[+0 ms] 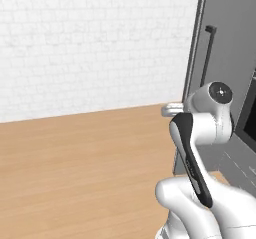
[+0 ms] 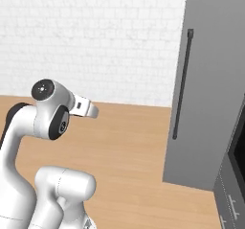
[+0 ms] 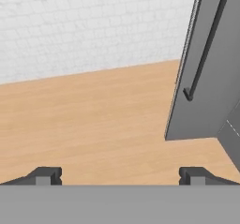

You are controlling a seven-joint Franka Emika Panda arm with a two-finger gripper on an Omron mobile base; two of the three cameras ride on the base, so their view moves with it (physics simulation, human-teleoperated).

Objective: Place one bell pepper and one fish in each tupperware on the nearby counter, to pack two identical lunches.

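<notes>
- In the hand view the gripper has its two dark fingertips set far apart, wide open, with nothing between them but bare wooden floor.
- That same view looks low along the floor toward a white brick wall, with a tall grey cabinet on the right whose long dark handle runs down its front.
- The left base view shows the white arm folded close in the lower right, hiding much of the cabinet's foot; a dark panel edge shows at the far right.
- The right base view shows the cabinet front more fully, with the handle upright, and a dark appliance edge at the right.
- The floor stretches open to the left and ahead up to the wall; the cabinet closes off the right side.
- None of the views lets me say where the peppers, fish, trays or counter are.
</notes>
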